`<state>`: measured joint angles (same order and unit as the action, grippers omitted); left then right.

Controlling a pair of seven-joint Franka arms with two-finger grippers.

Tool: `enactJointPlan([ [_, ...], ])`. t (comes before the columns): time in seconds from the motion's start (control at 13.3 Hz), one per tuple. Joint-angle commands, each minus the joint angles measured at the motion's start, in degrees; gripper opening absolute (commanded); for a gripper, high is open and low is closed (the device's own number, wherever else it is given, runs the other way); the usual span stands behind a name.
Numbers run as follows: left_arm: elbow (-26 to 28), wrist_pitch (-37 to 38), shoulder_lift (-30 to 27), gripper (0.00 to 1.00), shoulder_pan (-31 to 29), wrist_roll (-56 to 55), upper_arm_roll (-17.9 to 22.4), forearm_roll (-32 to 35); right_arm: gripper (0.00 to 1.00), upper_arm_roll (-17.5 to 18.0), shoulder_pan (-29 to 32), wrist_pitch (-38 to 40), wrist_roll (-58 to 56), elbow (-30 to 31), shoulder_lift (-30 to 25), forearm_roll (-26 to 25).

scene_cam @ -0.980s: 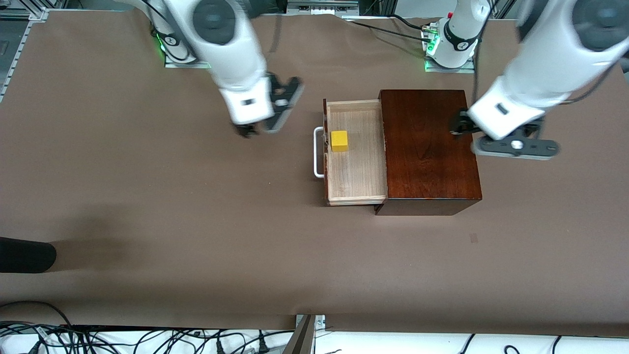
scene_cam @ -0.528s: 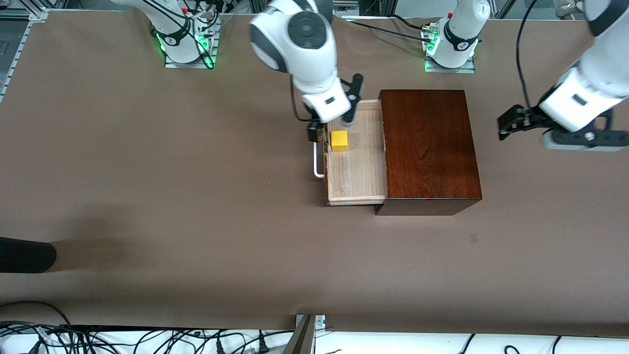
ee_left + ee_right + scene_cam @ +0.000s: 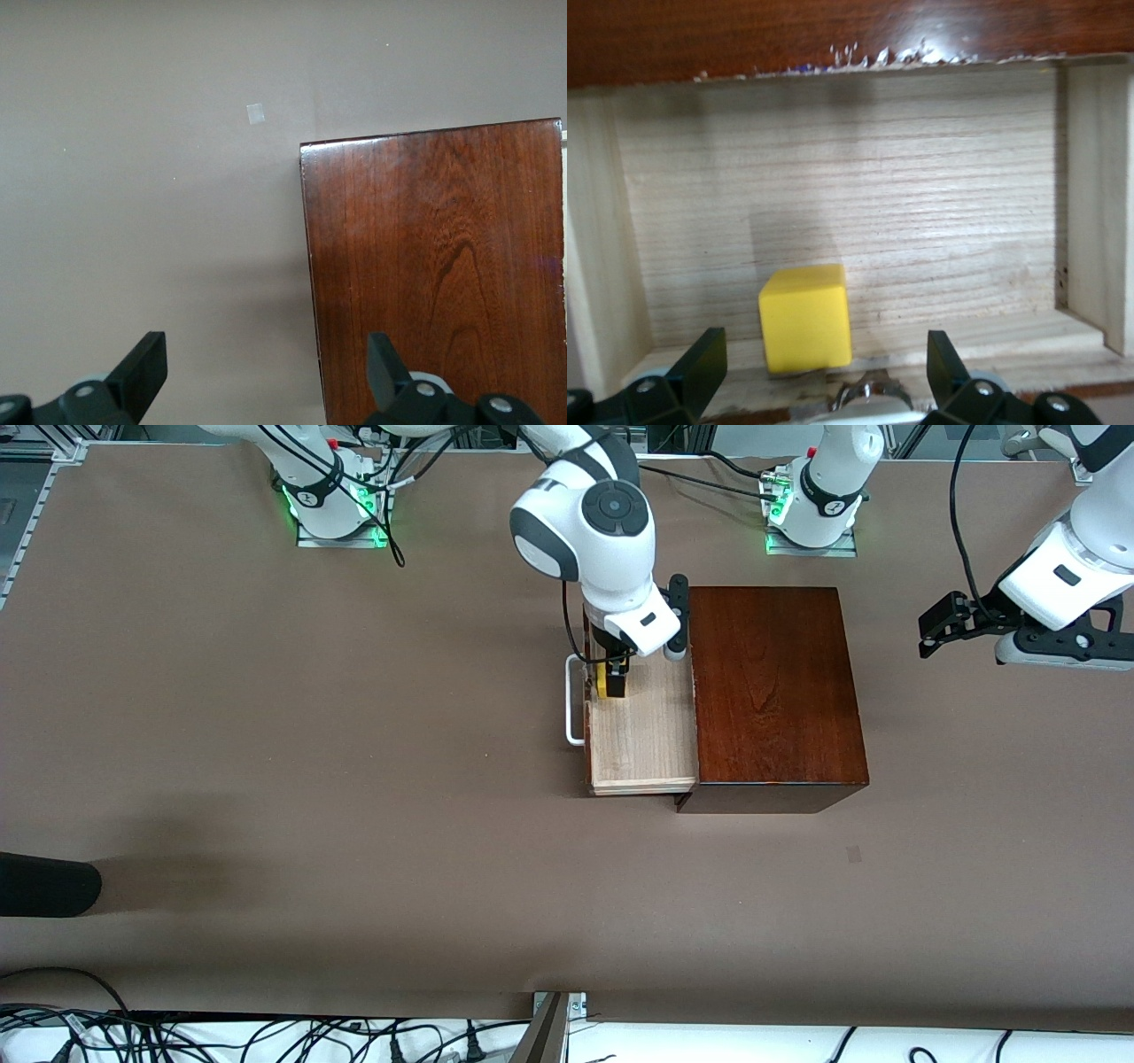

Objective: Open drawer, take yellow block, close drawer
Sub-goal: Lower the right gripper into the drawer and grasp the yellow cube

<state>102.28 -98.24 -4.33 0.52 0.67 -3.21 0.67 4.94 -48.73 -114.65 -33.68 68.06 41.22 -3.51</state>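
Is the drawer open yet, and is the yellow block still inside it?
Open: the pale wood drawer stands pulled out of the mahogany box. The small yellow cube sits on its floor, between the right pincer's open fingers.

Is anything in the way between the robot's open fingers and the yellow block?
No. In the right wrist view, the right gripper is open with the yellow block between its fingertips; only bare drawer wood shows around it.

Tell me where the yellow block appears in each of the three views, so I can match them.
Front view: yellow block in the open drawer, mostly hidden under the right gripper.
Left wrist view: not in it.
Right wrist view: yellow block on the drawer floor between the open fingers.
Shared landmark: the mahogany box.
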Motion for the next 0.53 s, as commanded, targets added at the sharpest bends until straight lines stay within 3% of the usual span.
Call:
enactJointPlan([
  [0.0, -0.15, -0.90, 0.28, 1.00, 0.27, 1.00, -0.05, 1.09, 1.00, -0.46, -0.48, 1.01, -4.45, -2.23, 1.67, -1.32],
  [0.45, -1.11, -0.82, 0.37, 1.00, 0.45, 1.18, -0.74, 1.09, 1.00, -0.46, -0.75, 1.01, -4.55, -1.88, 3.52, -2.19],
])
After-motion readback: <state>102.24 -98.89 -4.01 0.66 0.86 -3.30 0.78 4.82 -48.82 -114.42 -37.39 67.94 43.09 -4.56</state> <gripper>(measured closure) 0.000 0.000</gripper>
